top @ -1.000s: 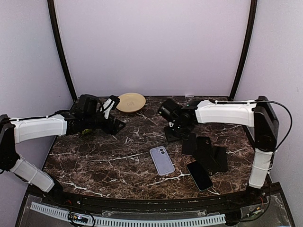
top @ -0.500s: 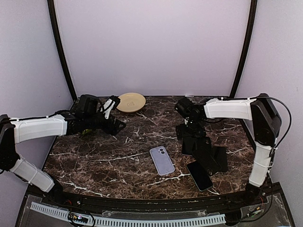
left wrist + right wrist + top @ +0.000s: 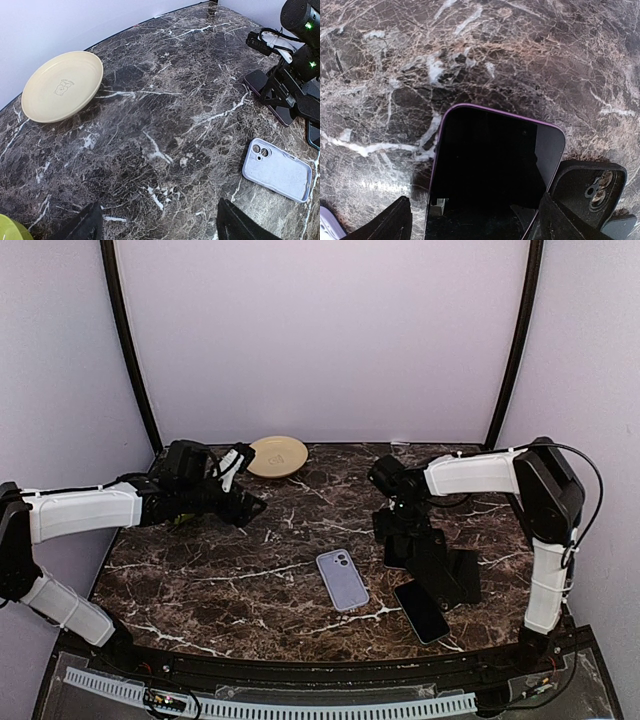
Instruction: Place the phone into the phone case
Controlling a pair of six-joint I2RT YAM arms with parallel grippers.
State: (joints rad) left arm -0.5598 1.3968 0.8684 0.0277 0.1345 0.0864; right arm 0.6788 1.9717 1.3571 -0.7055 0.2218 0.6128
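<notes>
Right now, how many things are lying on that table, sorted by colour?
Cream: 1, plate
Lavender: 1, phone case
Green: 1, object, mostly out of view
Dark: 4, purple-rimmed phone, black case, dark slab, near phone; they overlap
Total: 7

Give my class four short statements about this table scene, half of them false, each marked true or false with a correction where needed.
1. The cream plate sits near the far edge of the table and holds no object. True.
2. The lilac phone case lies in the plate. False: it lies flat on the bare marble, towards the near middle of the table.
3. The right gripper is shut on the purple-edged phone. False: its jaws stand wide apart over the phone, which lies screen up on the table.
4. The left gripper is open and holds nothing. True.
</notes>
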